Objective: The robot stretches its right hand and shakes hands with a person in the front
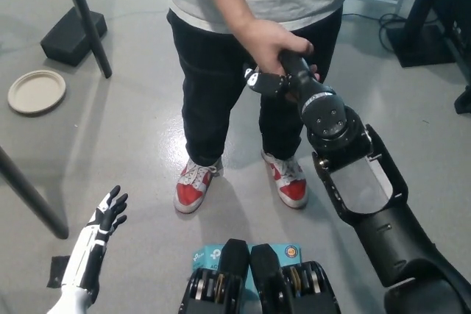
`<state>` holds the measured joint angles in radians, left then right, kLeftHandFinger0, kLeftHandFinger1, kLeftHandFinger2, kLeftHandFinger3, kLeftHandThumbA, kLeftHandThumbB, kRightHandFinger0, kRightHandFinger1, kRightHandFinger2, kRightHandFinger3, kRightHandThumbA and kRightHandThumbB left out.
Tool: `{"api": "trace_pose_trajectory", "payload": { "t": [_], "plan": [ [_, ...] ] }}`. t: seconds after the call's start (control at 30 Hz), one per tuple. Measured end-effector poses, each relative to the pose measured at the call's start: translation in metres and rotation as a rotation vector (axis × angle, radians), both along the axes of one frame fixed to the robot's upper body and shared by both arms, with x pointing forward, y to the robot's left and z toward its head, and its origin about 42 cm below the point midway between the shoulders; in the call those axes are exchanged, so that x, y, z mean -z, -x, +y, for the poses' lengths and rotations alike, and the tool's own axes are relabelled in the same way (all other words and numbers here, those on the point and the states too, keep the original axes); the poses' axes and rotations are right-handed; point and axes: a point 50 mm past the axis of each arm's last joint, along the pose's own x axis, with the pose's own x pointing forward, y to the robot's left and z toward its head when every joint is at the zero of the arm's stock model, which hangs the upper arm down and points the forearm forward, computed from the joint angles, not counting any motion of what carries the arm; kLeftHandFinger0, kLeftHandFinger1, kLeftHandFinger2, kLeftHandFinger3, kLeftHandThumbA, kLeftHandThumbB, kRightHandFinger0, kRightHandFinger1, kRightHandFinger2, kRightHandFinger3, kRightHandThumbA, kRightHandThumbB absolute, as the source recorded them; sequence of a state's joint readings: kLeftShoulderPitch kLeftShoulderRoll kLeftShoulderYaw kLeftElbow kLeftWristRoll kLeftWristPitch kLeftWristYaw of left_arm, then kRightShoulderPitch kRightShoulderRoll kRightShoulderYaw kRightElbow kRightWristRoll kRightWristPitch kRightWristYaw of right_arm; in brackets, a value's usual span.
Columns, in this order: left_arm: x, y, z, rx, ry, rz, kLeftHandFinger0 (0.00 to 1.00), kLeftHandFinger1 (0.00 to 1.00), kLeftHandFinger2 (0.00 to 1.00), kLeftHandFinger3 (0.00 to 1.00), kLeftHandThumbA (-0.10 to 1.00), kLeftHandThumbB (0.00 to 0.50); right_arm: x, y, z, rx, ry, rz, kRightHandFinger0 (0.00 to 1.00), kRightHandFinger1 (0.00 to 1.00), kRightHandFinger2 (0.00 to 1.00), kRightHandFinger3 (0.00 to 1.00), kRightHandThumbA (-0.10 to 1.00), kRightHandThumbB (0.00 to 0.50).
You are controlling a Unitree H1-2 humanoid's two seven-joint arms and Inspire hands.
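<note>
A person in a grey shirt, black trousers and red-and-white shoes stands in front of me. The person's hand [268,40] is wrapped over my black right hand [274,79], which reaches forward at hip height and is clasped in the handshake. My black right arm [353,174] runs from the bottom right up to it. At the lower left my white left hand [107,215] rests low with its fingers spread, holding nothing.
A round beige plate [36,92] lies on the grey floor at the left. A black stand base [70,35] with a slanted pole sits at the upper left. Dark equipment legs [434,12] stand at the upper right. A dark bar [29,190] crosses the left edge.
</note>
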<state>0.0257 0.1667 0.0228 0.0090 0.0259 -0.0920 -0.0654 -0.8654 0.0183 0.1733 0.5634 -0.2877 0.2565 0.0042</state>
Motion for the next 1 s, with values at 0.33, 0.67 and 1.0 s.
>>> {"api": "trace_pose_trajectory", "payload": {
  "t": [0.33, 0.67, 1.0],
  "plan": [
    [0.000, 0.000, 0.001, -0.002, 0.004, -0.002, 1.00, 1.00, 1.00, 1.00, 1.00, 0.183, -0.019, 0.051, -0.026, -0.128, 0.002, -0.169, 1.00, 1.00, 1.00, 1.00, 1.00, 0.492],
    [0.001, 0.002, 0.001, 0.001, 0.006, 0.002, 1.00, 1.00, 1.00, 1.00, 1.00, 0.184, -0.026, 0.086, -0.068, -0.124, -0.029, -0.248, 1.00, 1.00, 1.00, 1.00, 1.00, 0.446],
    [0.003, 0.004, 0.002, -0.001, 0.005, 0.003, 1.00, 1.00, 1.00, 1.00, 1.00, 0.153, -0.004, 0.121, -0.114, -0.067, -0.045, -0.236, 1.00, 1.00, 1.00, 1.00, 1.00, 0.412]
  ]
}}
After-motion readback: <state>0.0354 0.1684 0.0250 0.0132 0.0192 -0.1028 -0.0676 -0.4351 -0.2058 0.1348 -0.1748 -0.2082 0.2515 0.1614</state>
